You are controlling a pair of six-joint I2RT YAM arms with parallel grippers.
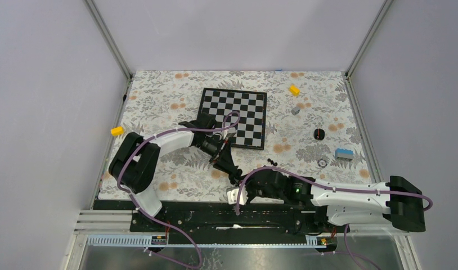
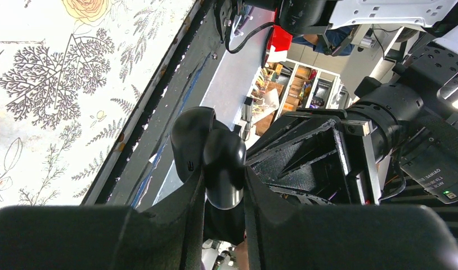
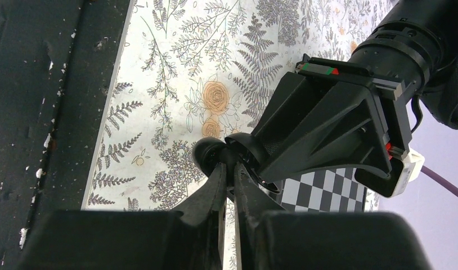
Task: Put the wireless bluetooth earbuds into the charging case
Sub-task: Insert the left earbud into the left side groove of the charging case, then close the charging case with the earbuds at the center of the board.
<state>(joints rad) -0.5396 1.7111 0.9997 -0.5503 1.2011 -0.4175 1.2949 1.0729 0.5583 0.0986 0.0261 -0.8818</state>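
Left tool [image 2: 224, 183] grips the case [image 2: 221, 157], long axis along the jaws, jutting past them. Right tool [image 3: 228, 171] pinched shut, tips at the case. A label [image 2: 434, 173] beyond is unreadable.

The charging case [image 2: 191, 143] in the left claw [image 2: 224, 188] is glossy black. Beside that claw the table [image 2: 46, 129] shows grey ferns and orange roses on white.

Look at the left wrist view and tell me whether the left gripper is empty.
No, the left gripper is shut on the glossy black charging case, which sits clamped between its jaws.
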